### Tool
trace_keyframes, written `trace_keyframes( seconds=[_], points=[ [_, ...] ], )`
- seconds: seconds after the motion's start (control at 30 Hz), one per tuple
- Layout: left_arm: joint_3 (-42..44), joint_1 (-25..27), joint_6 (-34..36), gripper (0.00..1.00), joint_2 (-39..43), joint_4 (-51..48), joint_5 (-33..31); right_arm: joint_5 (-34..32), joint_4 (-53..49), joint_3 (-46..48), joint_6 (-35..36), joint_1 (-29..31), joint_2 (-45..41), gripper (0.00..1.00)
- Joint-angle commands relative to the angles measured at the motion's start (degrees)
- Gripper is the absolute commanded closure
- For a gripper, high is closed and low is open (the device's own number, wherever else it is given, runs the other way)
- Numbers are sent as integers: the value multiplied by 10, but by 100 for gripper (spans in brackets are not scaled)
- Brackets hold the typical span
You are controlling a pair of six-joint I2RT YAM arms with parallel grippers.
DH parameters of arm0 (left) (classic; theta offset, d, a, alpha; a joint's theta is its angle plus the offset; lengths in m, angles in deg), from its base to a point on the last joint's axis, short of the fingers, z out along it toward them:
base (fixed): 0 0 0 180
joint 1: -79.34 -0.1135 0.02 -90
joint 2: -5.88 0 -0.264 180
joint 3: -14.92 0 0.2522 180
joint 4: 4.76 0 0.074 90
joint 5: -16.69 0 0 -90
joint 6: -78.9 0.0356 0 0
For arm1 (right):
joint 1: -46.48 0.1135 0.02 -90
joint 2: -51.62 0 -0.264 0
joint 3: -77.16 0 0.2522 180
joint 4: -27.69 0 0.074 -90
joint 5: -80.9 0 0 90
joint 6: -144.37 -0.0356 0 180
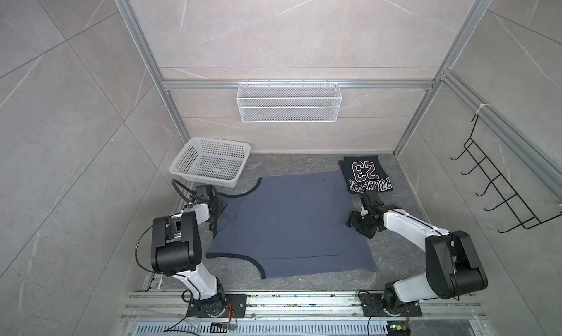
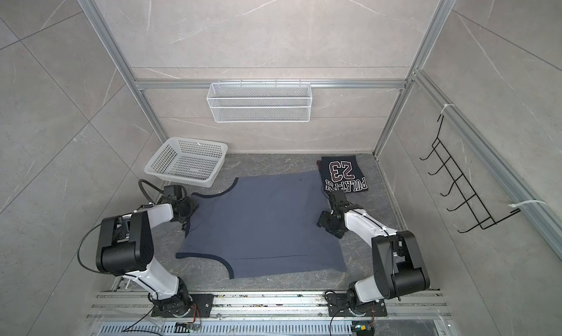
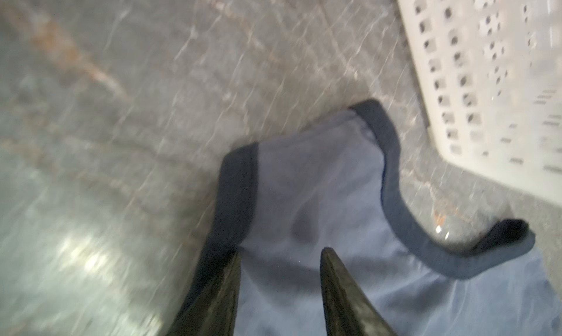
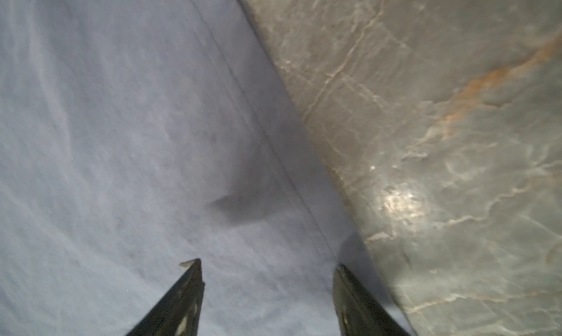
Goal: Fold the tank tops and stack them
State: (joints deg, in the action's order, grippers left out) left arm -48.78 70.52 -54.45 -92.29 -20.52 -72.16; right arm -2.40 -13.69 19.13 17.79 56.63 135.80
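A slate blue-grey tank top (image 1: 292,225) (image 2: 264,225) lies spread flat in the middle of the table, its straps with dark trim toward the left. A dark navy tank top (image 1: 366,174) (image 2: 343,173) with white "23" lettering sits folded at the back right. My left gripper (image 1: 216,212) (image 3: 279,252) is low over the far left strap (image 3: 319,182), jaws apart, one finger on the dark trim and one on the cloth. My right gripper (image 1: 349,223) (image 4: 267,263) stands open over the spread top's right hem (image 4: 121,136), next to bare table.
A white perforated basket (image 1: 182,158) (image 3: 486,76) stands tilted at the back left, close to the left gripper. A white wire basket (image 1: 289,102) hangs on the back wall. A black hook rack (image 1: 511,197) hangs on the right wall. The table (image 1: 395,258) is dark grey marble.
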Motion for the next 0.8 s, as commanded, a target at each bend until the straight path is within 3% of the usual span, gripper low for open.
trace_keyframes(
  seconds=[0.0, 0.13, 0.33, 0.57, 0.77],
  points=[
    [-29, -2, 16, 54, -30, 13, 32, -2, -12, 9, 2, -7, -17, 31],
    [-42, -2, 29, 51, -8, -11, 26, -1, -15, 9, 5, -11, -22, 31],
    [-5, 33, 25, 36, 183, -144, -51, 25, -11, 12, 13, -11, -39, 31],
    [132, 34, -85, 34, 416, -325, -156, 40, -22, 20, 20, -9, -75, 31],
    [211, -11, -133, 34, 492, -382, -159, 52, -10, 34, 22, -9, -77, 31]
  ],
)
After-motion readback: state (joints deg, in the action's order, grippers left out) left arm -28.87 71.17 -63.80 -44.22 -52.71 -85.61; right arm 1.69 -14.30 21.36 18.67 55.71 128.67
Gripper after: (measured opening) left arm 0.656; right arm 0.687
